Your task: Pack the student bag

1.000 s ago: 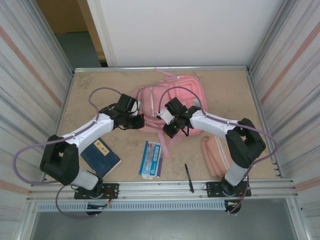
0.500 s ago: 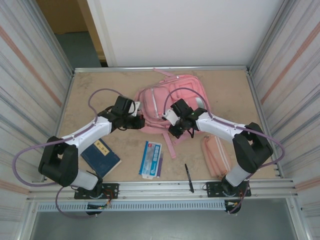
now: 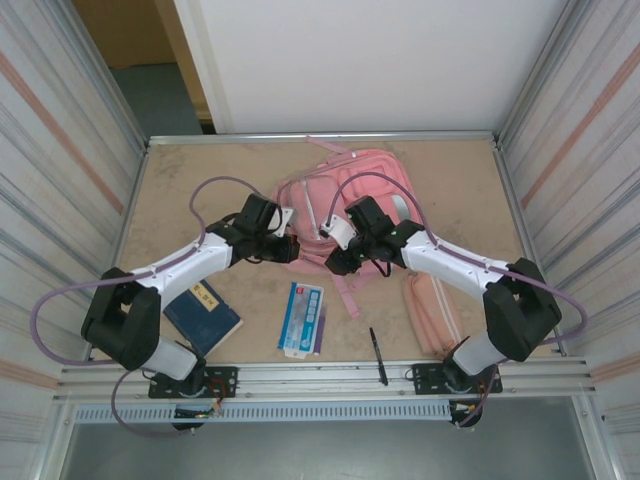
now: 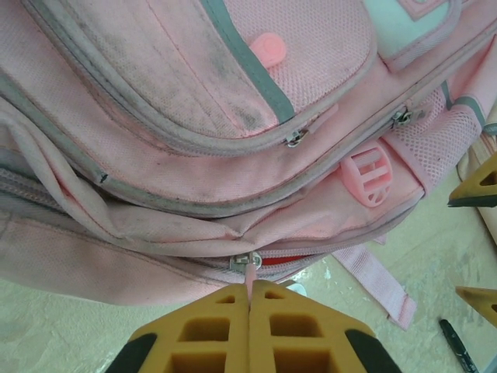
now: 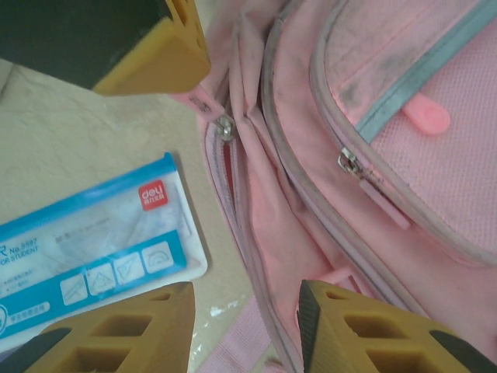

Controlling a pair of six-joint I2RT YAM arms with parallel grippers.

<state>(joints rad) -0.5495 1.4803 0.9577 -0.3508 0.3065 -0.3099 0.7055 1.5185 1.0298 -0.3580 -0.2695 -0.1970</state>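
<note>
- Student bag [image 3: 380, 162]: lying flat at the middle-far part of the tabletop [image 3: 200, 180], front pockets facing up, straps trailing toward the near edge.
- Left gripper [image 4: 250, 289]: pinching the pink zip pull [image 4: 250, 272] of the bag's near-side zip, with its jaws pressed together on it.
- Main zip [image 5: 227, 171]: showing only a short slit of red lining beside the slider, so the compartment is looking barely opened.
- Right gripper [image 5: 245, 311]: hanging with jaws parted and holding nothing, over the bag's near edge, just beside the blue-and-white geometry-set packet [image 3: 302, 318].
- Items lying outside the bag: the packet, a blue book [image 3: 203, 315], a black pen [image 3: 377, 355] and a pink pencil case [image 3: 430, 310].
- Progress: appearing early; unzipping is in hand, and nothing seems to be packed yet.
</note>
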